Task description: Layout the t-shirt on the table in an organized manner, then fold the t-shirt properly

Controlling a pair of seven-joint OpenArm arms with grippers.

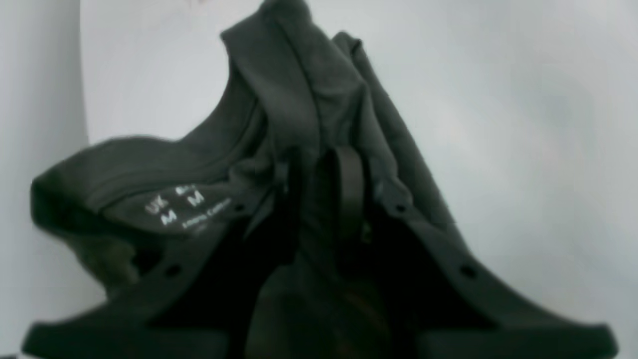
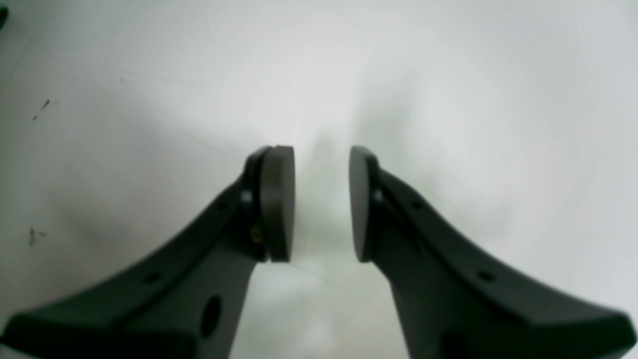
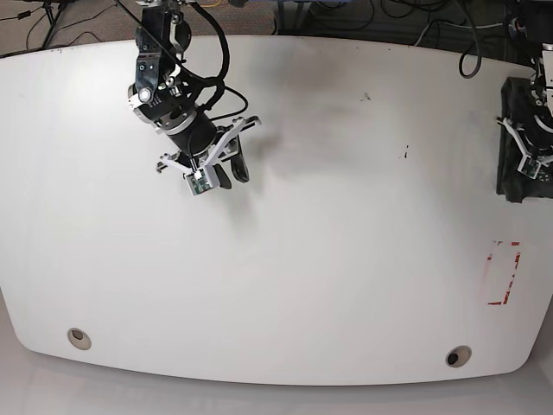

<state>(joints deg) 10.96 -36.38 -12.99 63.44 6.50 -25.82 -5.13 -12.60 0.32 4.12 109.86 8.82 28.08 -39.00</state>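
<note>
The dark charcoal t-shirt (image 3: 515, 186) is folded into a compact bundle at the far right edge of the white table (image 3: 346, 259). My left gripper (image 3: 528, 166) stands over that bundle. In the left wrist view the left gripper (image 1: 324, 172) is shut on a raised fold of the t-shirt (image 1: 299, 85), near the neck label (image 1: 184, 207) printed with an M. My right gripper (image 3: 232, 173) hovers over the back left of the table, far from the cloth. In the right wrist view the right gripper (image 2: 321, 199) is open, with only bare table (image 2: 448, 99) between its pads.
A red-and-white sticker (image 3: 504, 272) lies on the table's right side, below the shirt. Two round grommet holes (image 3: 79, 337) (image 3: 458, 355) sit near the front edge. Small black marks (image 3: 404, 154) dot the surface. Cables run behind the back edge.
</note>
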